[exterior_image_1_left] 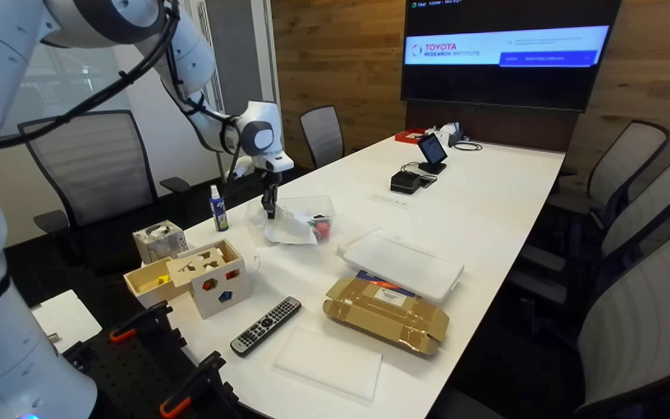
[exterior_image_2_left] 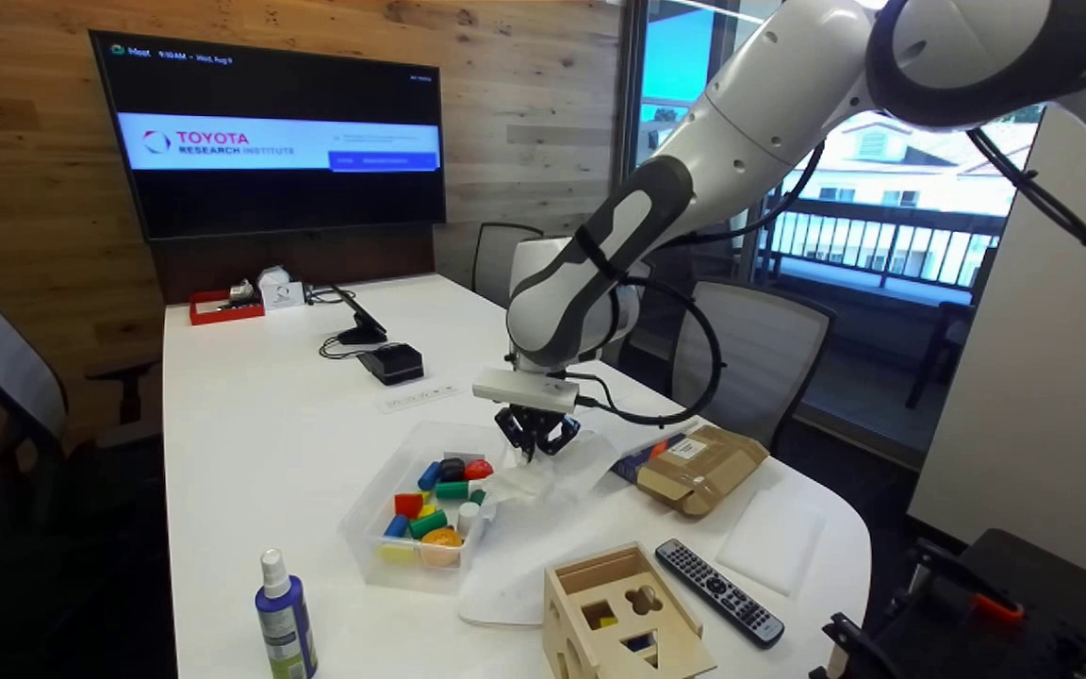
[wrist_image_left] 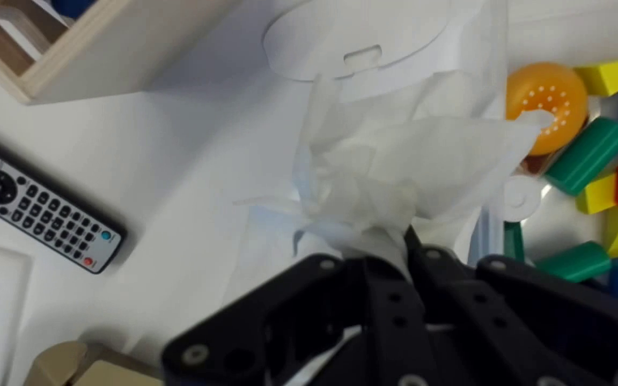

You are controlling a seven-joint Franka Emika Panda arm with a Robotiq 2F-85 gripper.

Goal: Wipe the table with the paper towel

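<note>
On the table (exterior_image_2_left: 288, 443), a bin (exterior_image_2_left: 383, 495) holds coloured blocks (exterior_image_2_left: 428, 524).

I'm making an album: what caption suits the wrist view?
A gripper pinches a crumpled paper towel, a remote control on one side, colourful toy blocks on the other.

Five chairs (exterior_image_1_left: 97, 169) are showing in an exterior view; one table (exterior_image_1_left: 480, 227), one gripper (exterior_image_1_left: 269, 213) and one paper towel (wrist_image_left: 432, 161) are showing too; one spray bottle (exterior_image_1_left: 218, 212), one remote control (exterior_image_1_left: 266, 326), one brown carton (exterior_image_1_left: 381, 317) and one wall screen (exterior_image_2_left: 279, 207) are appearing.
</note>
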